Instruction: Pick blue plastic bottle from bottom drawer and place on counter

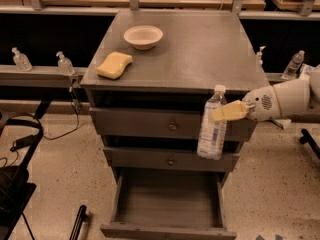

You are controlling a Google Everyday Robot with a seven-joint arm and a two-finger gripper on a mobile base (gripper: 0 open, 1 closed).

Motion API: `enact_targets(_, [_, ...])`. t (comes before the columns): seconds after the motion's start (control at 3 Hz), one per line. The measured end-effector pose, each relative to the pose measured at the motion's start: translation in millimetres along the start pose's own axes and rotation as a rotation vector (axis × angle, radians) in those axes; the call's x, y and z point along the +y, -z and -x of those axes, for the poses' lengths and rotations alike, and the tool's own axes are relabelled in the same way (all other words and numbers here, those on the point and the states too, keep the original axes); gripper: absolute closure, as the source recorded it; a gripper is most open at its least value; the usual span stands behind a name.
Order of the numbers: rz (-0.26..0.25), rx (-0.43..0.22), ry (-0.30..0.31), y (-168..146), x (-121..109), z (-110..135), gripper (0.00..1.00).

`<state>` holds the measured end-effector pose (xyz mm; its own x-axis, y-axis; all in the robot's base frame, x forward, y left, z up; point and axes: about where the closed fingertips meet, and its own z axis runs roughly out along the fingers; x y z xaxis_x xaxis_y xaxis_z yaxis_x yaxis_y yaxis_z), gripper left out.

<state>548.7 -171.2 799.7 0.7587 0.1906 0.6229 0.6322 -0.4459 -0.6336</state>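
The blue plastic bottle [212, 125], clear with a white cap and pale label, hangs upright in the air in front of the cabinet's right side, level with the two upper drawers. My gripper [223, 112] reaches in from the right and is shut on the bottle's upper part with its tan fingers [229, 111]. The bottom drawer [169, 204] is pulled open below and looks empty. The counter [200, 49] is the grey cabinet top, above and behind the bottle's cap.
A white bowl [143, 36] and a yellow sponge [114, 64] sit on the counter's left half. Small pump bottles [65, 63] stand on the left ledge; another water bottle [293, 64] stands at far right. A chair base [311, 139] is at right.
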Motion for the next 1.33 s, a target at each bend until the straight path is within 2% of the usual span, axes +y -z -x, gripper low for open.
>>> enact_targets(0.67, [0.003,0.001,0.024,3,-2,-6,1.00])
enact_targets(1.0, [0.006,0.004,0.055,8,-4,-16,1.00])
enact_targets(1.33, [0.012,0.022,0.105,18,-7,-38,1.00])
